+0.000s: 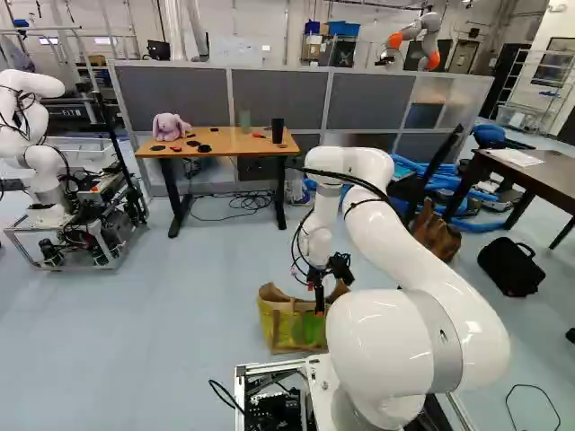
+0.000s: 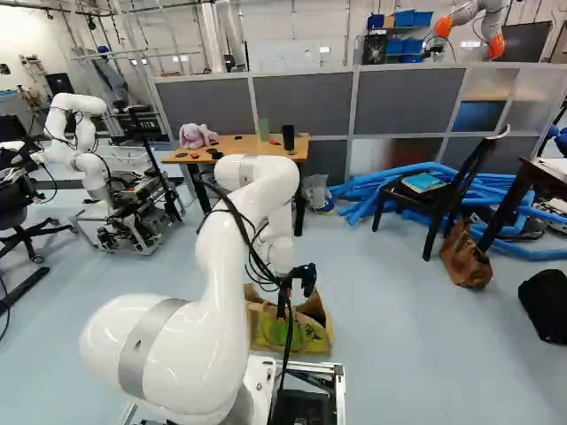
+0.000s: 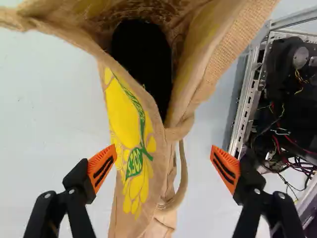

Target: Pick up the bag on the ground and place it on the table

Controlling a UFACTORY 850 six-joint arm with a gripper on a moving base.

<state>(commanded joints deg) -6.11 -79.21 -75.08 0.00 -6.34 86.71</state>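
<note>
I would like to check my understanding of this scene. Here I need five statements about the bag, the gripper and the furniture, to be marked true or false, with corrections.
1. The tan burlap bag with yellow print is on the floor. True.
2. The black gripper with orange pads is closed on this bag. False: it is open, its fingers wide apart with part of the bag between them.
3. A pink plush toy is on the orange-brown wooden table. True.
4. The flat blue book is on the floor. False: it lies on the black chair.
5. The black soft bag is on the floor. True.
</note>
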